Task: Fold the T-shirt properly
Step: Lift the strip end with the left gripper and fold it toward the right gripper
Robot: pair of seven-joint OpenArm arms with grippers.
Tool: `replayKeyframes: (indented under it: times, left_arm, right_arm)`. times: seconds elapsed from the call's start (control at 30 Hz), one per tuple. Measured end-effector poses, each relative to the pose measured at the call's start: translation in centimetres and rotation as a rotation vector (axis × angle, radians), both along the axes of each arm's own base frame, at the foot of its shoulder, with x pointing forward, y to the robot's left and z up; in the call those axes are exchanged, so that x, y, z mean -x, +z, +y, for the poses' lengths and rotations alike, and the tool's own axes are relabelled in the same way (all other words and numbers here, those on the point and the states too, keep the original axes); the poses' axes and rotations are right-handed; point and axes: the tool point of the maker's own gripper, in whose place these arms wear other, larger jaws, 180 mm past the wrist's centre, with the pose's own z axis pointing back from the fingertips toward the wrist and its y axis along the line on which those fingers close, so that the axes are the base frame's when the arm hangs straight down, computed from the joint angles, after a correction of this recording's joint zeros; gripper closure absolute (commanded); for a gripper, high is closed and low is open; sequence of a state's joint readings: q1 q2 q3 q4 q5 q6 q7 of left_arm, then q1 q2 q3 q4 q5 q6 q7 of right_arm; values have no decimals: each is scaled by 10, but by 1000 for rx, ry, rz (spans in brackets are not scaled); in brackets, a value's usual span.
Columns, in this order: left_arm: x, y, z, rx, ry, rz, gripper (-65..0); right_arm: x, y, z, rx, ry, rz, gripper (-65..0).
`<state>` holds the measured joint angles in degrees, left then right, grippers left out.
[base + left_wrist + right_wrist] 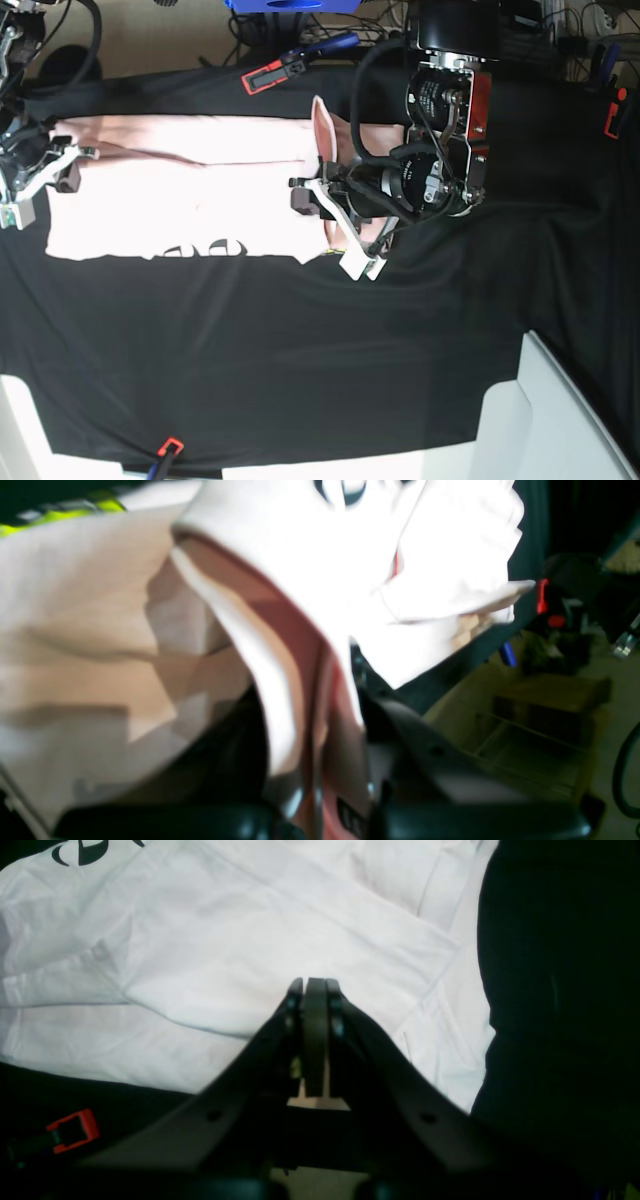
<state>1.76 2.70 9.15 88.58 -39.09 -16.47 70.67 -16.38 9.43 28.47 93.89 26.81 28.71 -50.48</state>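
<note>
The pale pink T-shirt [180,190] lies spread across the black cloth [300,350], with black lettering [200,247] along its near edge. My left gripper [325,215] is at the shirt's right end, shut on a fold of fabric that stands up as a pink flap [325,130]. In the left wrist view the T-shirt [75,630] drapes down between the jaws of the left gripper [320,730]. My right gripper [45,175] is at the shirt's left end. In its wrist view the right gripper [315,985] is shut with nothing between the pads, over the T-shirt [250,940].
Red clamps [262,77], [168,447], [612,118] pin the black cloth at the table's edges; one clamp [72,1130] shows in the right wrist view. A white panel [560,420] stands at the near right corner. Cables and a blue object [290,5] lie beyond the far edge.
</note>
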Motion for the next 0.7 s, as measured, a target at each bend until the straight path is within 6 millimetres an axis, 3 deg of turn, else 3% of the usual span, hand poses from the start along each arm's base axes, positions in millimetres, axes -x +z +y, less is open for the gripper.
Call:
replayKeyframes:
  times: [0.2, 0.5, 0.57, 0.7]
  left_arm:
    - [-15, 5, -1, 17, 31, -43, 0]
    - [-16, 4, -4, 19, 28, -38, 0]
    - [-21, 8, -4, 21, 29, -52, -54]
    - [-22, 10, -7, 31, 28, -51, -228]
  right_arm:
    - [0, 0, 0, -1, 0, -1, -3]
    - [0, 0, 0, 0, 0, 0, -3]
    - [0, 0, 0, -1, 0, -1, -3]
    - [0, 0, 0, 0, 0, -1, -3]
